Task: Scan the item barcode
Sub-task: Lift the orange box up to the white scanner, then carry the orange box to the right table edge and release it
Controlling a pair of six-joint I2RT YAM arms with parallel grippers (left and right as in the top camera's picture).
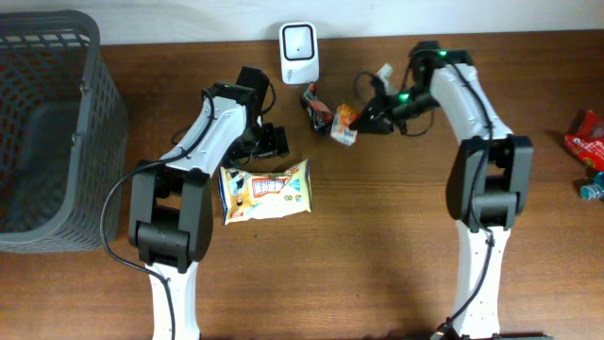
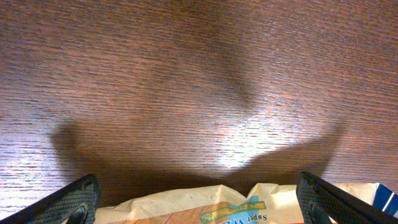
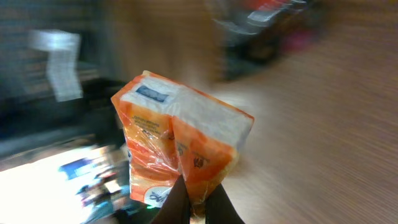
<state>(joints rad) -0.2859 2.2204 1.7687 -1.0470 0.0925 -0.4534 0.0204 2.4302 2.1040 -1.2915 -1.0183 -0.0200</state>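
The table (image 1: 377, 236) is dark reddish-brown wood with a fine horizontal grain, paler where light glares on it in the left wrist view. At the left edge, the basket (image 1: 99, 113) is dark grey with a square mesh pattern. The scanner (image 1: 298, 52), top centre, is white with a pale, dark-framed window. The packet (image 1: 343, 124) is orange with white panels and a small blue label (image 3: 152, 93). Beside it lies a black and red wrapper (image 1: 318, 109). The snack bag (image 1: 265, 190) is cream-yellow with blue and multicoloured print. At the right edge sit a red package (image 1: 587, 137) and a teal item (image 1: 592, 187). Both arms (image 1: 203, 142) are white with black joints.
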